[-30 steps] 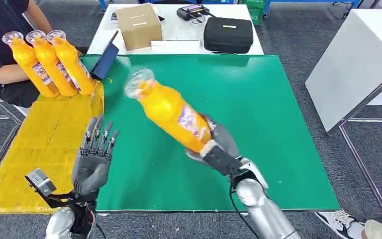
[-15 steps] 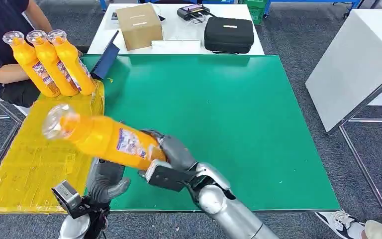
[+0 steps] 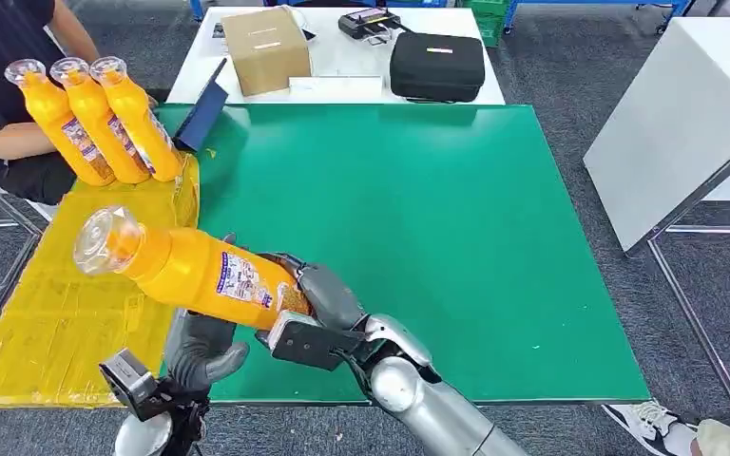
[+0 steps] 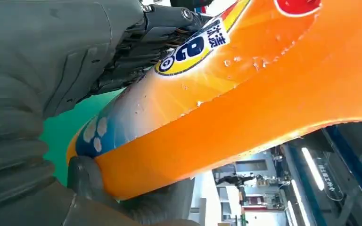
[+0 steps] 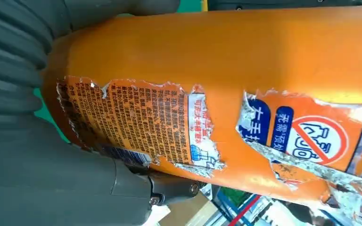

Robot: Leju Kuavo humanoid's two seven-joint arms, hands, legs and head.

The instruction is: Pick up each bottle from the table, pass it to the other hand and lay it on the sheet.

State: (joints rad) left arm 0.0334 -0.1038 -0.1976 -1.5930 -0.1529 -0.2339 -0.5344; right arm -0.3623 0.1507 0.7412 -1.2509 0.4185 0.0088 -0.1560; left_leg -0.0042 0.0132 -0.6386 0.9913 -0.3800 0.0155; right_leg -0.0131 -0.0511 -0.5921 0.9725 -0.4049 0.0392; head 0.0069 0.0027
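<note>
Right hand: the grey right hand (image 3: 316, 309) grips the base end of the orange plastic bottle with the clear cap (image 3: 185, 266), fingers wrapped round the bottom; the right wrist view has the torn label of that bottle (image 5: 207, 89) pressed against the palm.
Left hand: the grey left hand (image 3: 201, 344) sits directly under the bottle's body, palm up, at the near edge of the green worktop (image 3: 456, 218); the left wrist view shows the thumb and fingers (image 4: 136, 37) cupping the bottle (image 4: 245, 89), so it grasps the bottle too.
Bottle: off the worktop, tilted, cap end raised and pointing left over the yellow sheet (image 3: 67, 304).
Sheet: lies along the worktop's left side.
Other bottles: three matching orange bottles (image 3: 95, 119) lean side by side at the sheet's far end.
Background: a person in a dark top (image 3: 0, 57) sits at the far left; a cardboard box (image 3: 264, 47) and a black zip case (image 3: 435, 65) rest on a white table behind.
</note>
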